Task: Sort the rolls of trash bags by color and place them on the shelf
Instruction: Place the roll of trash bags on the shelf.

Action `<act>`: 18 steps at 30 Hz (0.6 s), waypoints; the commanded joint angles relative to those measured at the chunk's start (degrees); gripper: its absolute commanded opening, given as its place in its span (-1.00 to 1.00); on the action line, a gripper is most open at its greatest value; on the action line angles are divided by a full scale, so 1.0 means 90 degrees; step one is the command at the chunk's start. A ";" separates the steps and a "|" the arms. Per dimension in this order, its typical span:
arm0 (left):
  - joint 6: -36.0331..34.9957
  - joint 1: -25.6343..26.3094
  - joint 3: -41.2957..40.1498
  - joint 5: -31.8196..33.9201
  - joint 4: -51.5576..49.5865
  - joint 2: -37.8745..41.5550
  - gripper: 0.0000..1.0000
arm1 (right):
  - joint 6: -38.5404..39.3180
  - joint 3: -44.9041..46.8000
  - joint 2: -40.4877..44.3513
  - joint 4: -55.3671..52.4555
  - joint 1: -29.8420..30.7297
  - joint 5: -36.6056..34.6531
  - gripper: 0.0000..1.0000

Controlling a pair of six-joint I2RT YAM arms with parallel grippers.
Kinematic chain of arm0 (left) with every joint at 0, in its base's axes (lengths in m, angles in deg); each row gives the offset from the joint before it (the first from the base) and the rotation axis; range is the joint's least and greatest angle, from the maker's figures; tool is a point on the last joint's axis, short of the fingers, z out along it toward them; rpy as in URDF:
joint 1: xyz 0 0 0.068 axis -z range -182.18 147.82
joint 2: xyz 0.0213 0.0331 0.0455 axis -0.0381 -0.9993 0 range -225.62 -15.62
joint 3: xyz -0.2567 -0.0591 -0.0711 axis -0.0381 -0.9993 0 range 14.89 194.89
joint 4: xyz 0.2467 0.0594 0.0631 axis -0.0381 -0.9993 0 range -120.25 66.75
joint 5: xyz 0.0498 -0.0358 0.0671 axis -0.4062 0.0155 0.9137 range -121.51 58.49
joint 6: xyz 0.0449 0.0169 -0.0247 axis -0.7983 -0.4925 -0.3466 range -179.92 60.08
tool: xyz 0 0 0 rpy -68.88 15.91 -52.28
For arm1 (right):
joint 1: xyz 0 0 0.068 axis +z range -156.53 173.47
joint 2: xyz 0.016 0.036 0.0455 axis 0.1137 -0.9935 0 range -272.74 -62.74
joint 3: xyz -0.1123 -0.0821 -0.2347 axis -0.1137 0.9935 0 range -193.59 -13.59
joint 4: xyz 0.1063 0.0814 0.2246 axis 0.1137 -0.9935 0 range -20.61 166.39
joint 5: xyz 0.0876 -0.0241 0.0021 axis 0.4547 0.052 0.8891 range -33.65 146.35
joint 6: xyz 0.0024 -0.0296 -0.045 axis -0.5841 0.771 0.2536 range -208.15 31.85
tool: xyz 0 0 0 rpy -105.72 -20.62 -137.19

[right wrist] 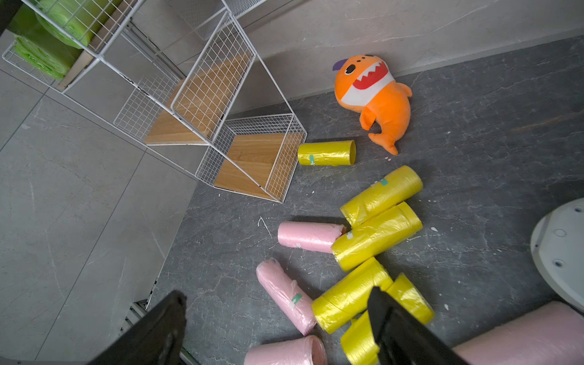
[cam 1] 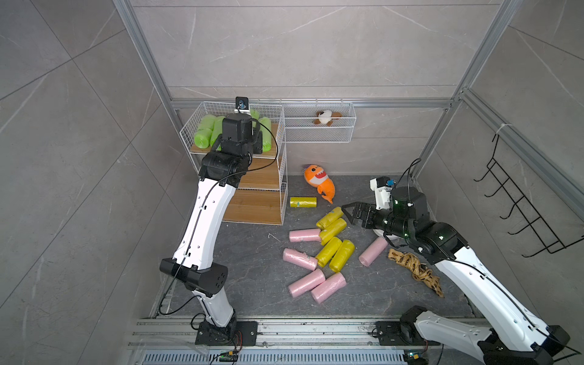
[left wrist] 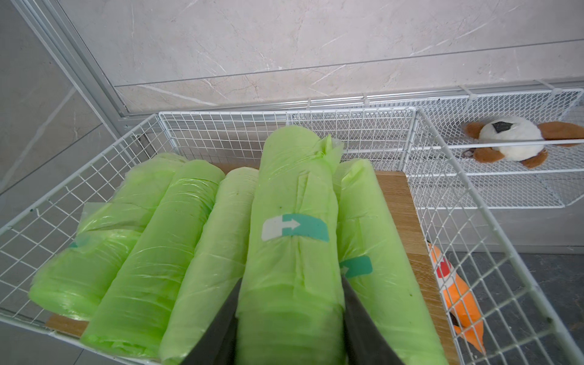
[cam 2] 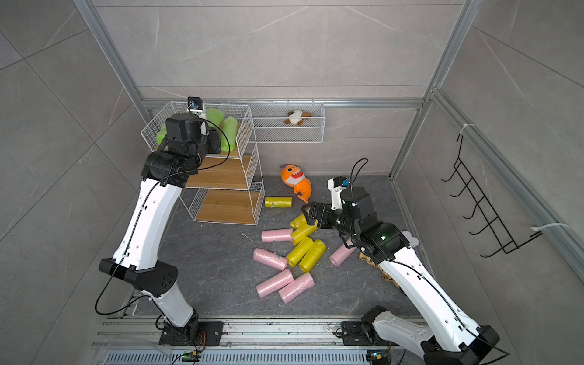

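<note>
The left gripper [left wrist: 289, 284] clamps the near end of a lime-green roll [left wrist: 290, 205], laid lengthwise among four other green rolls [left wrist: 151, 252] on the shelf [left wrist: 221, 132] top board to group the colour, while the right gripper [cam 1: 347, 215] hangs wide open over the yellow rolls [cam 1: 331, 230] on the floor [cam 1: 252, 252].

I'm looking into a cell walled in large grey marble-look tiles [cam 1: 300, 47] with pale veins, evenly lit, shadows soft. Aluminium framing [cam 1: 309, 103] runs along the back and up the corners. The floor [cam 1: 252, 284] is dark grey stone-look. A black wire hook rack [cam 1: 523, 202] hangs on the right wall, a long white wire basket [cam 1: 303, 134] on the back rail
</note>
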 commanded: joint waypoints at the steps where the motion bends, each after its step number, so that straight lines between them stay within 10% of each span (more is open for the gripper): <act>1: -0.0286 -0.0042 0.0359 0.0329 0.0231 -0.0024 -0.49 | 0.0028 0.0065 0.0030 -0.0092 0.0034 -0.0039 0.88; 18: -0.0358 -0.0039 0.0297 0.0213 0.0127 -0.0028 0.06 | -0.0048 0.0116 0.0024 -0.0091 0.0034 -0.0068 0.87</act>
